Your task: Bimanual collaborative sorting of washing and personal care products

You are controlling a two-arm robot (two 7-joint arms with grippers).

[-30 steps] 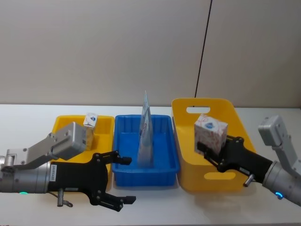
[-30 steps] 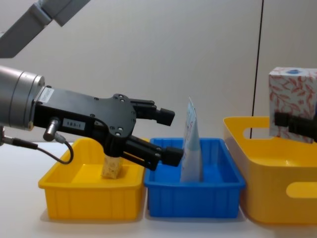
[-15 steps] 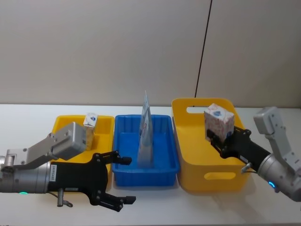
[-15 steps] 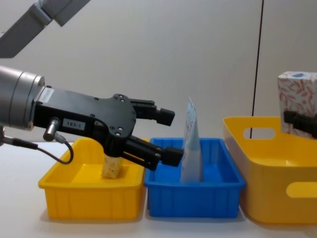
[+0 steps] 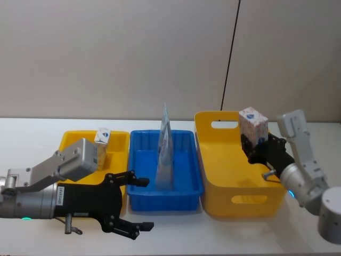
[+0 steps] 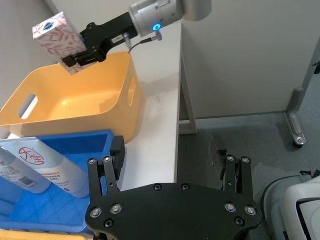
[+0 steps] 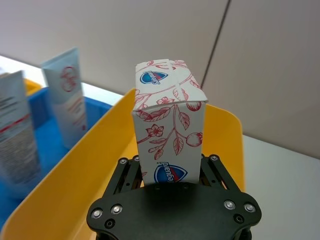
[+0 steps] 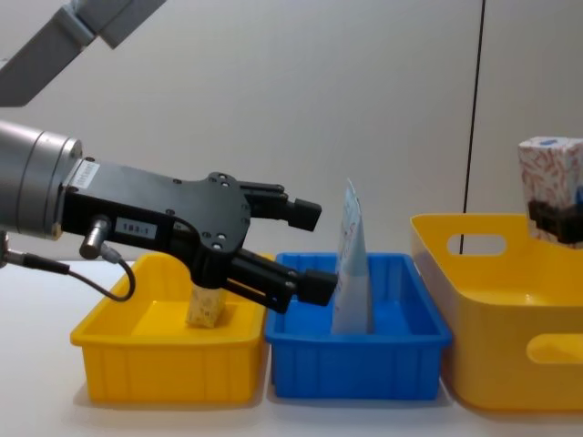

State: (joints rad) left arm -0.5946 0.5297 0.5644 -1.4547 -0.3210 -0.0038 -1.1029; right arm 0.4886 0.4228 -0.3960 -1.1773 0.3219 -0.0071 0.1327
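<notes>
In the head view the right gripper (image 5: 254,149) is clamped on the lower part of a flowered carton (image 5: 252,124), held upright above the far side of the big yellow bin (image 5: 242,202). The left gripper (image 5: 144,204) hangs with its fingers spread and holds nothing. Just past its fingertips a pale-blue pouch (image 5: 165,154) stands upright in the blue bin (image 5: 138,193); beside its wrist a second carton (image 5: 101,140) sits in the small yellow bin (image 5: 69,140). In the left wrist view the left gripper (image 6: 167,157) is spread wide over the table (image 6: 155,100) edge, with the pouch (image 6: 45,167) close by to one side and the right gripper (image 6: 80,56) gripping the carton (image 6: 55,36) farther off. In the right wrist view the right gripper (image 7: 170,167) pinches the carton (image 7: 167,120) on both sides above the big yellow bin (image 7: 90,165). In the chest view the left gripper (image 8: 314,250) gapes right next to the pouch (image 8: 351,273), and the second carton (image 8: 206,308) lies below its palm. The right gripper (image 8: 556,218) holds the carton (image 8: 547,168) over the big yellow bin (image 8: 492,346).
</notes>
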